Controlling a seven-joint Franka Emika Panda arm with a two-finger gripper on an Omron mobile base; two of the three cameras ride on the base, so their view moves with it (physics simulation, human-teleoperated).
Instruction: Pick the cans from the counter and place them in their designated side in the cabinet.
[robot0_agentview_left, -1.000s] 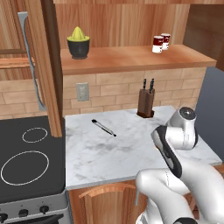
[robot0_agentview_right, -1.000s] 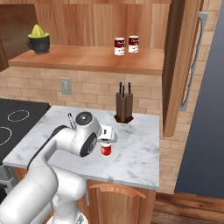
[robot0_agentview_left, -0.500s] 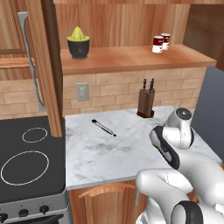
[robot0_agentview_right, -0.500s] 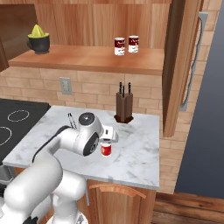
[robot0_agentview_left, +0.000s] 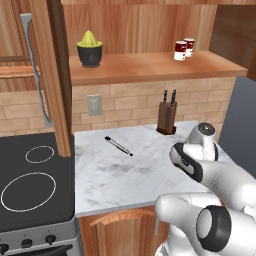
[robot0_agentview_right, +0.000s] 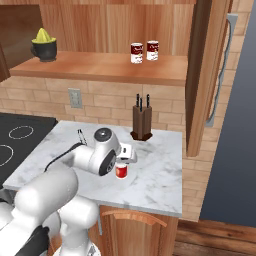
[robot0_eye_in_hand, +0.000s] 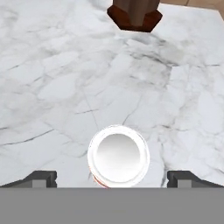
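A red can (robot0_eye_in_hand: 118, 156) stands upright on the marble surface (robot0_eye_in_hand: 52, 78) — long axis vertical, silver lid facing my gripper (robot0_eye_in_hand: 112, 178), whose tips sit wide apart either side. The right base view shows its red side (robot0_agentview_right: 121, 171); two cans (robot0_agentview_right: 144, 51) stand on the cabinet (robot0_agentview_right: 100, 67) shelf.

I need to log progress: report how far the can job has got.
Done: two cans already stand together on the cabinet shelf. In hand: the open gripper hangs straddling a red can on the counter, its fingertips either side, not yet closed. Left: grasp it, lift it and shelve it.
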